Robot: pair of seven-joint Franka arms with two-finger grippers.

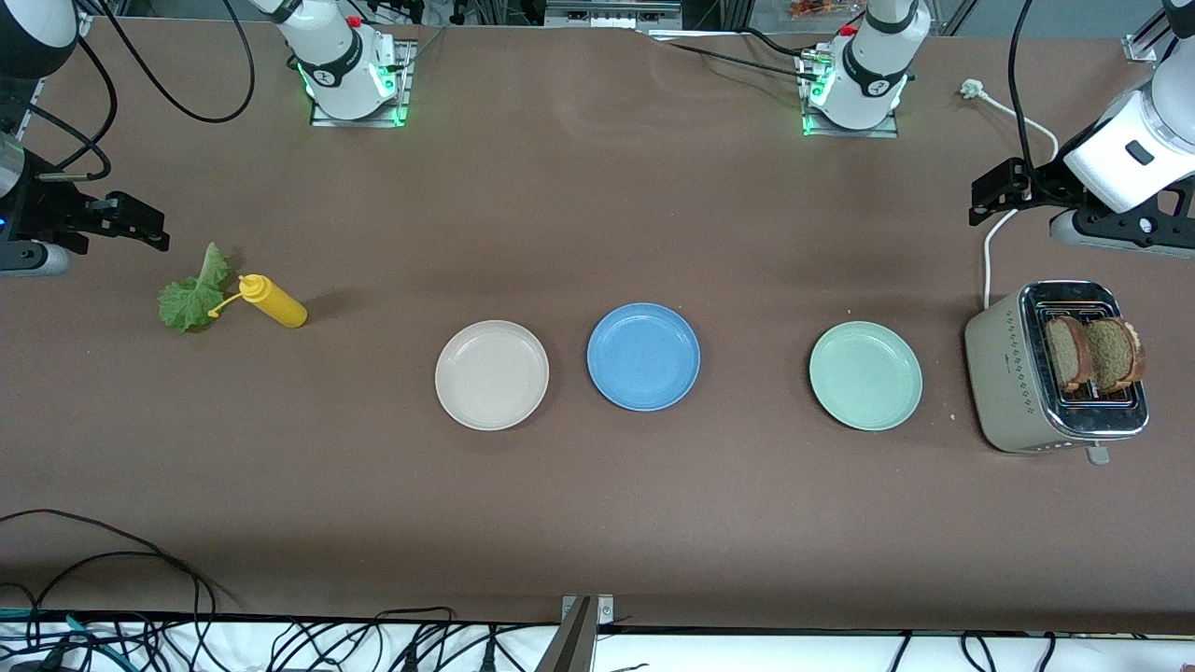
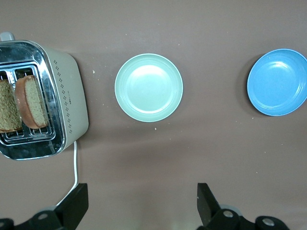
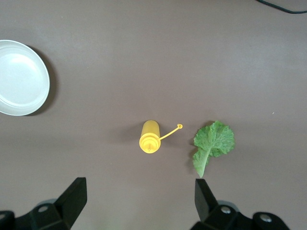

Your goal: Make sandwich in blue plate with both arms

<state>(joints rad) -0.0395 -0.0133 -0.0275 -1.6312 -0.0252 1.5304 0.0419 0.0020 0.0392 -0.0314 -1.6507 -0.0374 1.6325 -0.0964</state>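
The blue plate [image 1: 643, 357] lies empty mid-table between a beige plate and a mint-green plate; it also shows in the left wrist view [image 2: 278, 82]. Two brown bread slices [image 1: 1069, 353] [image 1: 1116, 355] stand in a toaster at the left arm's end, and both show in the left wrist view [image 2: 31, 103]. The lettuce leaf [image 1: 194, 294] lies on the table at the right arm's end and shows in the right wrist view [image 3: 213, 141]. My left gripper [image 1: 978, 198] [image 2: 141, 203] is open and empty, up over the table by the toaster. My right gripper [image 1: 154, 231] [image 3: 139, 199] is open and empty, over the table by the lettuce.
The beige plate [image 1: 492, 374] and mint-green plate [image 1: 865, 375] are empty. A yellow squeeze bottle [image 1: 273, 301] lies beside the lettuce. The beige toaster [image 1: 999, 373] has a white cable [image 1: 988, 247] running toward the arm bases. Loose cables lie along the table's front edge.
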